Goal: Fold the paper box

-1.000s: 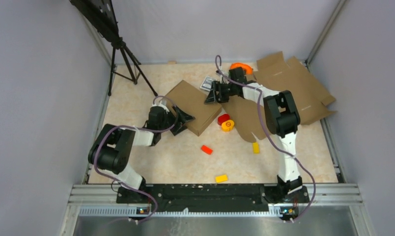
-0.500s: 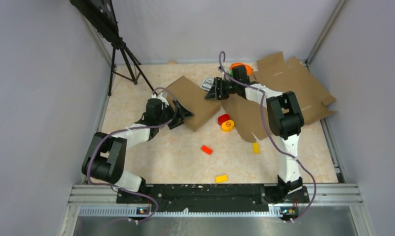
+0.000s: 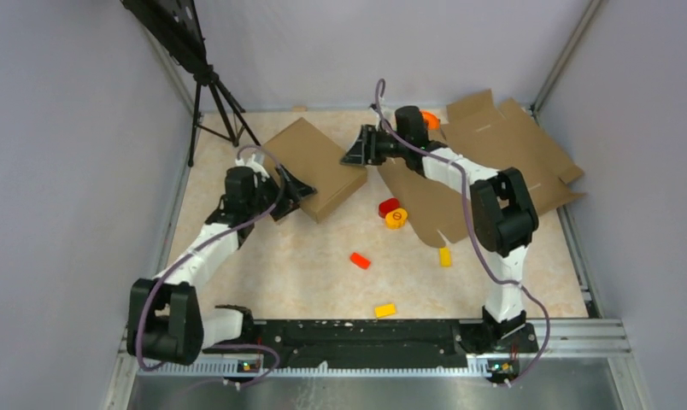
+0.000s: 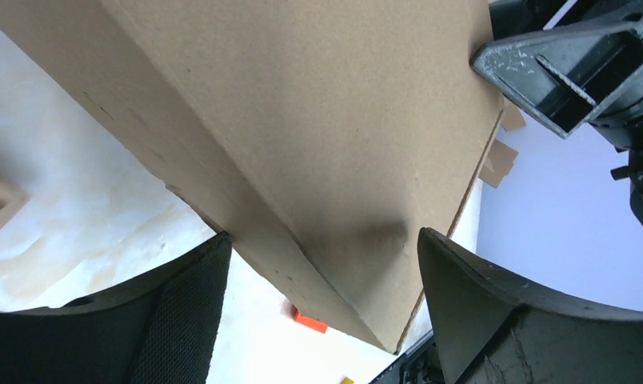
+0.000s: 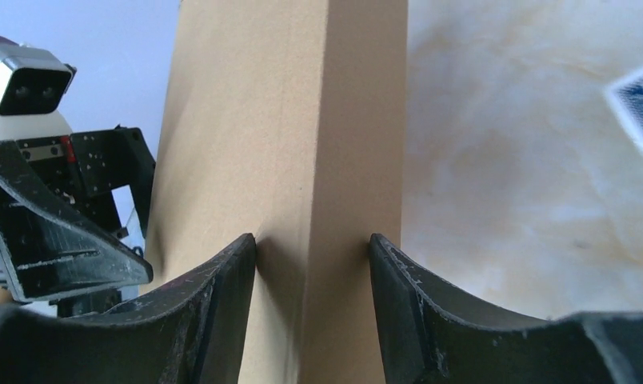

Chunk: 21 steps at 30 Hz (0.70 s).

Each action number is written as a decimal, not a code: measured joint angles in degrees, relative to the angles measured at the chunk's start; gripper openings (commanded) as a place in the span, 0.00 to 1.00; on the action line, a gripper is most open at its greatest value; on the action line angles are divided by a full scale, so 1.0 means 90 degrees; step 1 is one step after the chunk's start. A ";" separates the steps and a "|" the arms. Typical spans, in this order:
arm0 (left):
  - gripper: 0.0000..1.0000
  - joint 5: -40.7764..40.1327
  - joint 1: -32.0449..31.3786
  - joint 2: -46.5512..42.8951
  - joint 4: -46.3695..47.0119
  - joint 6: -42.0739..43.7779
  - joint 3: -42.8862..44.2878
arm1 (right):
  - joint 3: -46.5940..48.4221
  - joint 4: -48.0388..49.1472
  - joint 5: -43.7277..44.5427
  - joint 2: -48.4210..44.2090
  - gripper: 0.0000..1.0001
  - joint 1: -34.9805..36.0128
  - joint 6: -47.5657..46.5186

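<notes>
Right wrist cam: the brown box (image 5: 286,96) could've twisted loose, since the right claw (image 5: 312,240) was only clamped on its thin side wall. The left claw (image 4: 322,236) straddled a corner, jaws wide, grip unclear. The actual paper box (image 3: 528,154) lay flat and unfolded beneath the right arm (image 3: 498,213)

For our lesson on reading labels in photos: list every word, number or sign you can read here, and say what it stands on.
No text here can be read.
On the flat cardboard mailer sheet: faint dark marks near its right edge, too small to read.
On the yellow disc: a red mark, too small to read.
On the blue-patterned card: blurred, pattern only.
On the closed brown box: no print visible.
</notes>
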 measured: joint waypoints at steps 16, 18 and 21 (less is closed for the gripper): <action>0.98 -0.2504 0.2433 -0.2793 -0.4702 0.1559 0.0440 | 0.1294 0.0644 0.1137 0.0957 0.52 0.2533 0.1175; 0.98 -0.2926 0.2669 -0.2773 -0.4869 0.1671 0.0461 | 0.1554 0.0736 0.1285 0.1260 0.55 0.2771 0.1345; 0.98 -0.3670 0.2837 -0.2596 -0.5163 0.1693 0.0515 | 0.2028 0.0714 0.1552 0.1763 0.64 0.3126 0.1477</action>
